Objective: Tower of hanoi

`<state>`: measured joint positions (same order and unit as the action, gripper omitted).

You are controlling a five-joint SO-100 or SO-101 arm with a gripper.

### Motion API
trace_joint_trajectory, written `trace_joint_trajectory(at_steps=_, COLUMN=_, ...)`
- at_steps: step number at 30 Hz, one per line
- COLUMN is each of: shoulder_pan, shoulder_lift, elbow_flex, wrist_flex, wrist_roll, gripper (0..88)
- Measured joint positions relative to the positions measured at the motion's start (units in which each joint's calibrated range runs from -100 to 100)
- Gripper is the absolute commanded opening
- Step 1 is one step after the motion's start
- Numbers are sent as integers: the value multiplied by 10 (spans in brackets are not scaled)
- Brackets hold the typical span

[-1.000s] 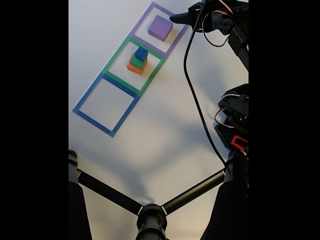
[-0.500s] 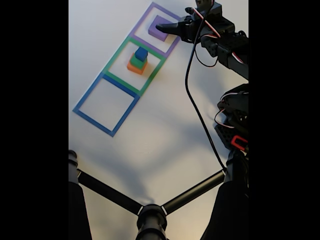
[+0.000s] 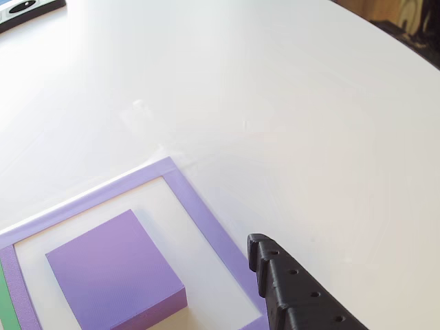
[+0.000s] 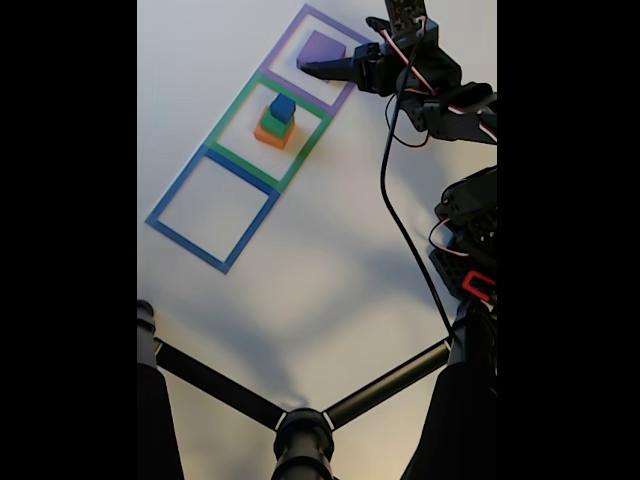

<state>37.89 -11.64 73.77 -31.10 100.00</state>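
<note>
Your gripper (image 4: 312, 69) hangs over the right side of the purple block (image 4: 320, 47), which lies flat inside the purple square (image 4: 290, 31) at the far end of the row. You reach it by moving left in the fixed view. I cannot tell whether the jaws are parted or closed; one black finger (image 3: 289, 289) shows just right of the block, not touching it.

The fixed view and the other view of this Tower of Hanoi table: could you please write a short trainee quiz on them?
1. True or false: the purple block lies in the purple frame.
2. Which block tops the stack in the green frame? A orange, B green, C blue.
3. Fill in: the blue frame holds ___ blocks.

Key: 1 true. 2 C, the blue block. 3 no.
</note>
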Motion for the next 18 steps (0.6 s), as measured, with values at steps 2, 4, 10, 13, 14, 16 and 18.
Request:
trace_joint_trajectory(at_steps=2, shoulder_pan=0, shoulder_lift=18, elbow_flex=0, wrist_flex=-22, wrist_roll=0, gripper=534)
trace_joint_trajectory(at_steps=4, shoulder_pan=9, shoulder_lift=29, elbow_flex=0, wrist_flex=-34, wrist_roll=0, gripper=533)
trace_joint_trajectory(at_steps=10, shoulder_pan=31, shoulder_lift=68, elbow_flex=0, wrist_flex=-65, wrist_roll=0, gripper=530)
trace_joint_trajectory(at_steps=13, shoulder_pan=45, shoulder_lift=103, elbow_flex=-2, wrist_flex=-100, wrist_roll=0, gripper=534)
trace_joint_trajectory(at_steps=14, shoulder_pan=46, shoulder_lift=112, elbow_flex=-3, wrist_flex=-108, wrist_roll=0, gripper=534)
trace_joint_trajectory(at_steps=16, shoulder_pan=44, shoulder_lift=126, elbow_flex=-4, wrist_flex=-128, wrist_roll=0, gripper=536)
trace_joint_trajectory(at_steps=18, shoulder_pan=42, shoulder_lift=140, elbow_flex=-6, wrist_flex=-144, wrist_roll=0, gripper=537)
